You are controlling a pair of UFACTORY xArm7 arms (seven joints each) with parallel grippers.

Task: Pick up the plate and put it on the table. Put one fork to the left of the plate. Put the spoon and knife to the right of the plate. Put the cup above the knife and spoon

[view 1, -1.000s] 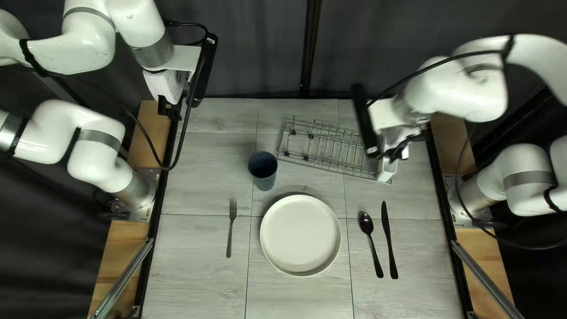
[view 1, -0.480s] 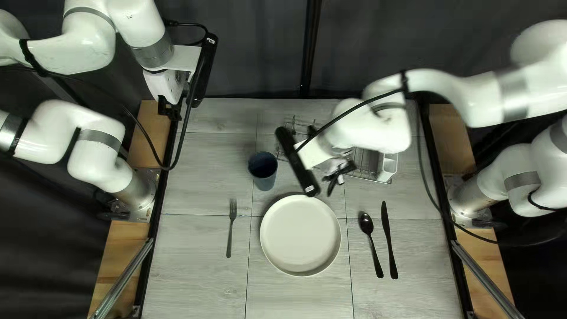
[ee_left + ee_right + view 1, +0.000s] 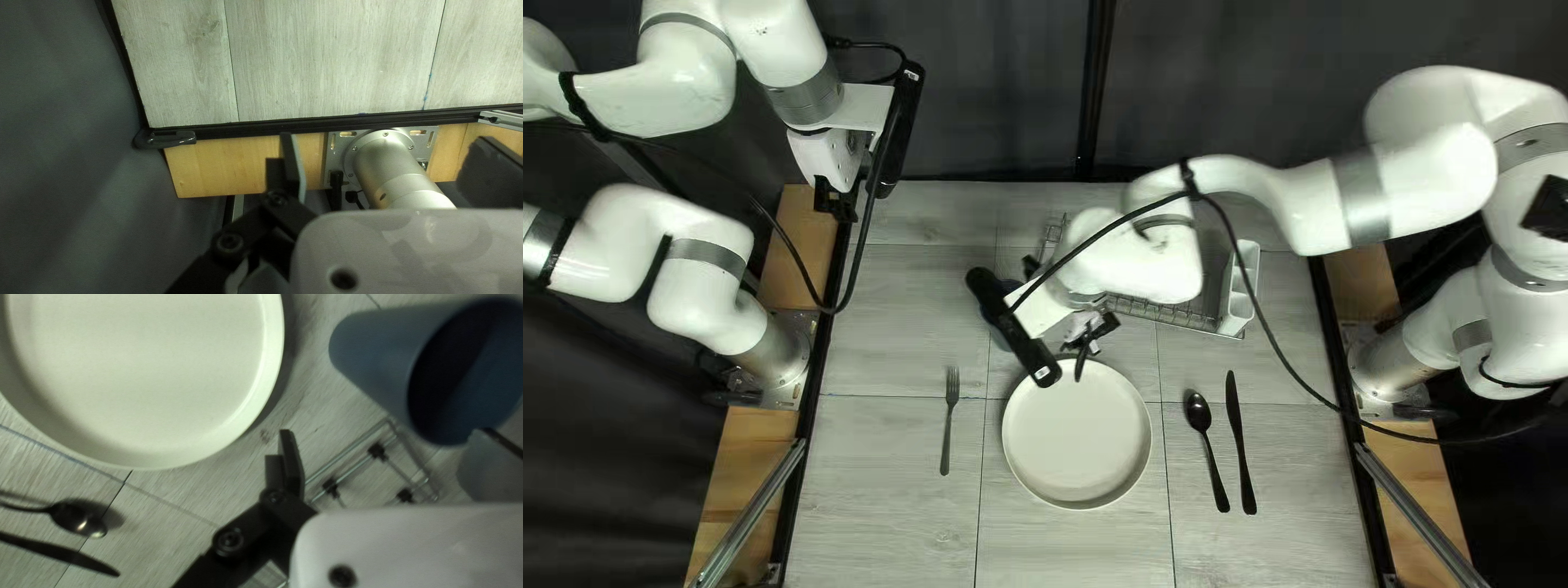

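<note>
Right tool (image 3: pixel 384 440): fingers wide open, nothing held; the cup (image 3: pixel 376 354) stands near one finger, beside the plate (image 3: pixel 141 375). Left tool (image 3: pixel 388 142): likewise open, empty. If we descend off-centre on the right, that finger could strike and tip the cup. Top left view shows the fork (image 3: pixel 946 436) but mostly hides the cup; right wrist view exposes its mouth.

We see a cream plate (image 3: pixel 1076 441), a blue cup (image 3: pixel 376 354) with a darker inside, a grey fork (image 3: pixel 949 414), a black spoon (image 3: pixel 1199 413) and black knife (image 3: pixel 1238 436); our table (image 3: pixel 893 327) is pale grey, wood-grained and dark-lined, our curtain (image 3: pixel 997 109) dark grey.
</note>
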